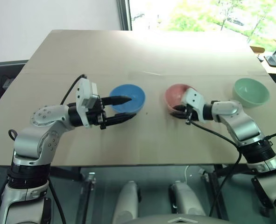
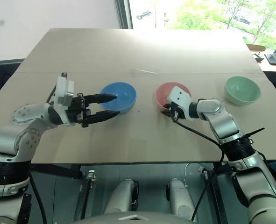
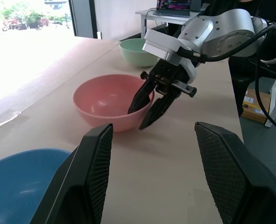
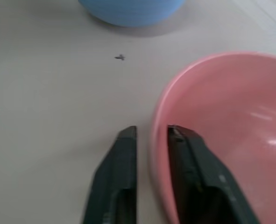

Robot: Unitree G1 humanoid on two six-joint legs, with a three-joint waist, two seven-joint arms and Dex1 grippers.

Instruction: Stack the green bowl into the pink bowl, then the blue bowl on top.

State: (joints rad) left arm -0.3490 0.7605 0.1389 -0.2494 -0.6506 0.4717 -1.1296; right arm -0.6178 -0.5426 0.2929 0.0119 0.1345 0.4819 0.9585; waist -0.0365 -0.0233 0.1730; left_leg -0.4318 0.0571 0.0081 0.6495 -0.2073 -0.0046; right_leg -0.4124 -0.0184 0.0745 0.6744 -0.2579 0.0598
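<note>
Straddling the pink bowl (image 4: 222,121) rim, right gripper (image 4: 152,133); blue bowl (image 1: 127,98) beside.

The round salmon-pink bowl (image 4: 222,121) looks smooth, glossy plastic; beside it my right gripper (image 4: 152,135) has matt black fingers. My left gripper's pads (image 3: 98,158) are cross-hatched. The beige worktop (image 1: 142,51) is matt.

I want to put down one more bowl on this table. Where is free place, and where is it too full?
Free: the wide far half of the table behind all bowls, and the near strip in front. Crowded: around the blue bowl with the left claw, and the pink bowl with the right claw. A narrow gap separates pink bowl and green bowl.
</note>
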